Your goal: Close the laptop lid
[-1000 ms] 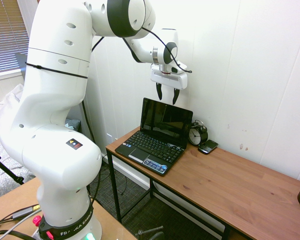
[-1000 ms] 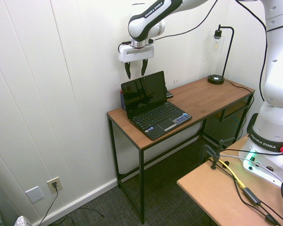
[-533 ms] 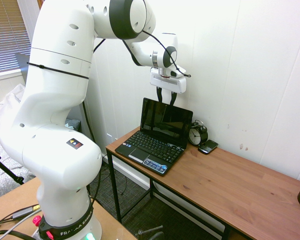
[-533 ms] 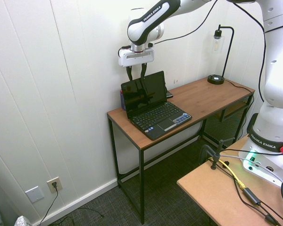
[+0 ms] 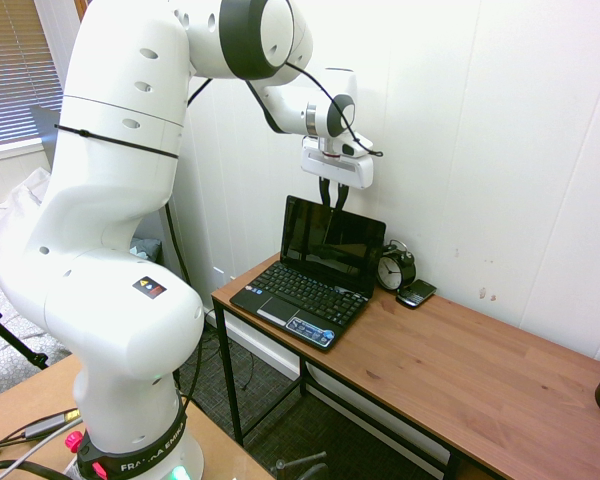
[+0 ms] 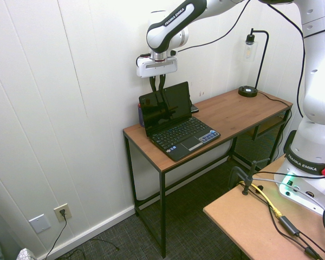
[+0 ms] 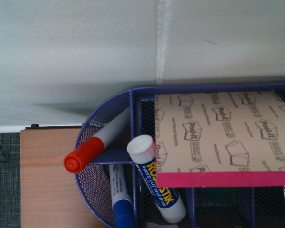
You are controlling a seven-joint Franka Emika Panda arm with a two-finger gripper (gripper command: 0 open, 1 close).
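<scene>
The laptop lid point(image 5: 332, 240) point(image 6: 165, 107) stands open and nearly upright, a glossy black panel above the netbook's keyboard point(image 5: 300, 290) at the left end of the wooden desk point(image 5: 460, 360). My gripper point(image 5: 330, 204) point(image 6: 157, 88) points straight down just behind the middle of the lid's top edge, close to the white wall. Its fingers are drawn in to a narrow gap, side by side along the edge, with nothing between them. Whether the tips touch the lid I cannot tell.
The wrist view looks down behind the laptop into a blue mesh organizer point(image 7: 99, 142) holding a red-capped marker point(image 7: 78, 159), a glue stick point(image 7: 156, 185) and a Post-it pad point(image 7: 223, 133). A black alarm clock point(image 5: 394, 268) and a phone point(image 5: 416, 293) sit beside the lid; a lamp point(image 6: 248, 91) stands at the far end.
The gripper has come down a little to the lid's top edge and its fingers have drawn in from wide apart to a narrow gap. The lid has not moved.
</scene>
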